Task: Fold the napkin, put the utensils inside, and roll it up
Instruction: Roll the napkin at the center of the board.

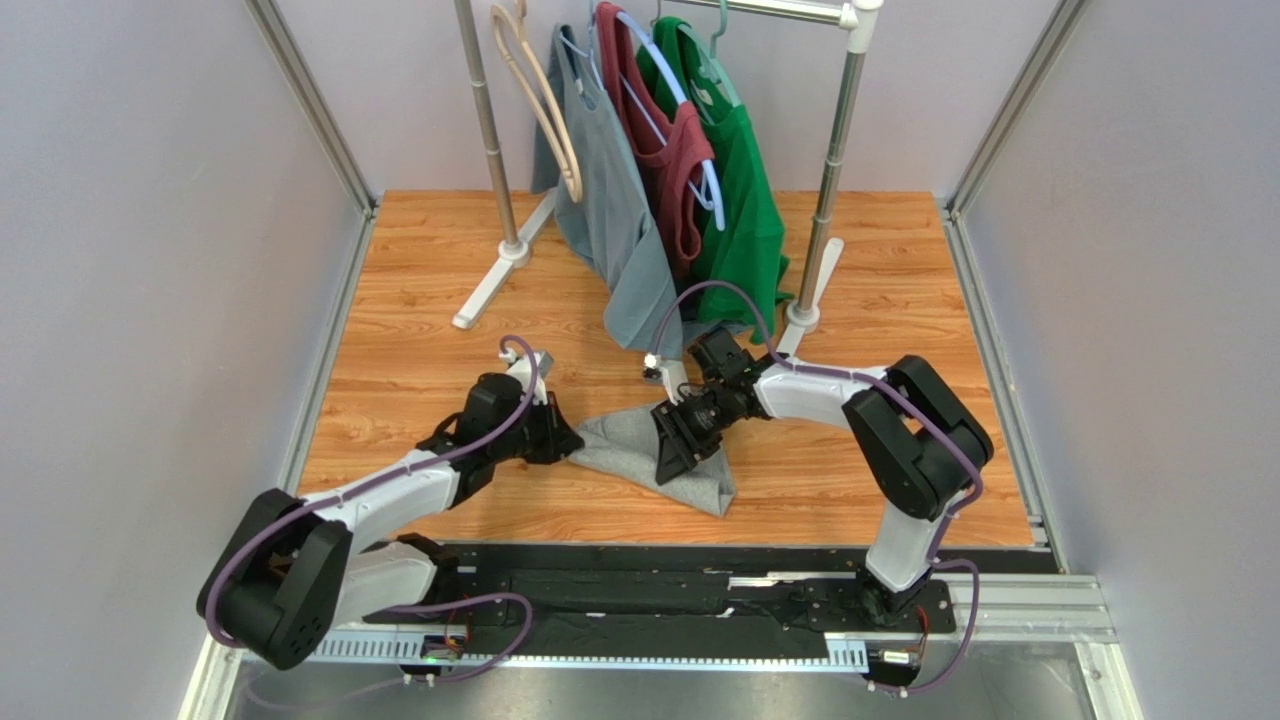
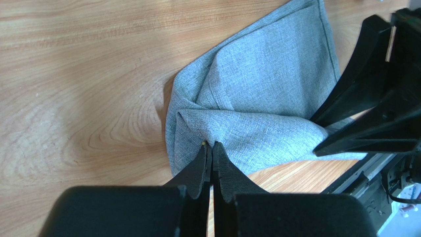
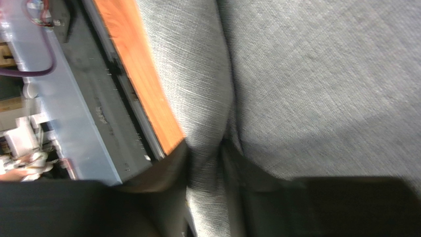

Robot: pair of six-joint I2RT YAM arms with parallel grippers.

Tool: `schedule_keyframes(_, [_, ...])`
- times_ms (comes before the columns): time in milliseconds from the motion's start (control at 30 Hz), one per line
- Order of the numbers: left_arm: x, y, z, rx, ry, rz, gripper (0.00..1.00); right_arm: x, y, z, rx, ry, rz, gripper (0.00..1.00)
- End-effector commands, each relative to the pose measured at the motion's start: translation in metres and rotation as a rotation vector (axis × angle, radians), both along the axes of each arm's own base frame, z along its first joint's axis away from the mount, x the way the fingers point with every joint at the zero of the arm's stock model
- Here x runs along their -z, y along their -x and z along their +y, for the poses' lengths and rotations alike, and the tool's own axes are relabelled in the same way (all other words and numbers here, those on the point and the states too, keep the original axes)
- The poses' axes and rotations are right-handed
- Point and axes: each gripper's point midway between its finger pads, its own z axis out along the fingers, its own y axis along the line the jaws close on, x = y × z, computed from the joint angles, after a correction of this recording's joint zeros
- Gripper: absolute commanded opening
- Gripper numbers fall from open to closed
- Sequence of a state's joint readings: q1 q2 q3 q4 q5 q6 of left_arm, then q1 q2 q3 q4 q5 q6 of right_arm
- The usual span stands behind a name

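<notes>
On a wood-grain table (image 1: 406, 270), before a garment rack (image 1: 490, 135) hung with shirts (image 1: 661, 165) (grey, maroon and green), we see the napkin (image 2: 267, 84) lying bunched and partly doubled over between the two grippers. The left gripper (image 2: 211, 147) has its fingers pressed flat together on the fold at the napkin's left edge. The right gripper (image 3: 205, 165) sits at the opposite side, with a ridge of grey cloth running between its parted fingers. That wrist view is blurred, so we cannot tell whether it grips the cloth or merely straddles it.
</notes>
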State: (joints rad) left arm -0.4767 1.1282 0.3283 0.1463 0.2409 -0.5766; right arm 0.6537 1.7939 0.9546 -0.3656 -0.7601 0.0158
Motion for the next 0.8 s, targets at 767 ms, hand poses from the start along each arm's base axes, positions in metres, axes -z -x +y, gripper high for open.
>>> schedule_keyframes(767, [0.006,-0.015,-0.022,0.143,-0.084,0.164,0.0,-0.055,0.002,0.015,-0.003,0.163,-0.809,0.74])
